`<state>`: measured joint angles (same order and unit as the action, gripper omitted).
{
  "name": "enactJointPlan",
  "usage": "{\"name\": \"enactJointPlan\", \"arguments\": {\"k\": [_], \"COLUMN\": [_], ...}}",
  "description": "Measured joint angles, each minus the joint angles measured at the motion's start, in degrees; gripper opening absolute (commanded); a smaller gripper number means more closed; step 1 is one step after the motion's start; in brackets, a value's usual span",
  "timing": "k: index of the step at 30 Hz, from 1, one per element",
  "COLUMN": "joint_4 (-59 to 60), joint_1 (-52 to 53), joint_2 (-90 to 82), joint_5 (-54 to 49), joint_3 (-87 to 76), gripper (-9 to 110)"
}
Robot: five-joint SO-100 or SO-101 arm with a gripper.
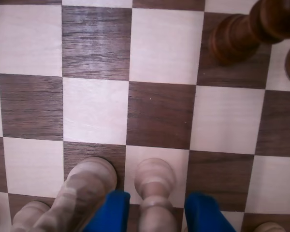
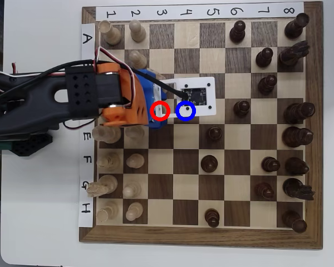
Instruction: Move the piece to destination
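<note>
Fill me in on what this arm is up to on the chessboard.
The arm reaches over the chessboard from the left in the overhead view. In the wrist view its blue-fingered gripper straddles a pale pawn, one finger on each side; whether the fingers press it cannot be told. The pawn stands upright on the board. Overhead, a red ring and a blue ring are drawn beside the arm's camera mount.

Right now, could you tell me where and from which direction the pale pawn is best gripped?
Grip the pale pawn at its narrow neck just under the ball head, coming straight down from above. It stands upright, and the tool already has a blue finger on either side; a taller pale piece crowds its left in the wrist view.
</note>
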<state>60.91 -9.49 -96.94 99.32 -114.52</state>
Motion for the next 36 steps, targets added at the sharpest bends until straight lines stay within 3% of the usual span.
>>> {"name": "enactJointPlan", "arguments": {"k": [36], "joint_4": [-1.3], "joint_1": [1.0], "joint_2": [0.0], "joint_5": [0.0], "joint_3": [0.0], "gripper": [0]}}
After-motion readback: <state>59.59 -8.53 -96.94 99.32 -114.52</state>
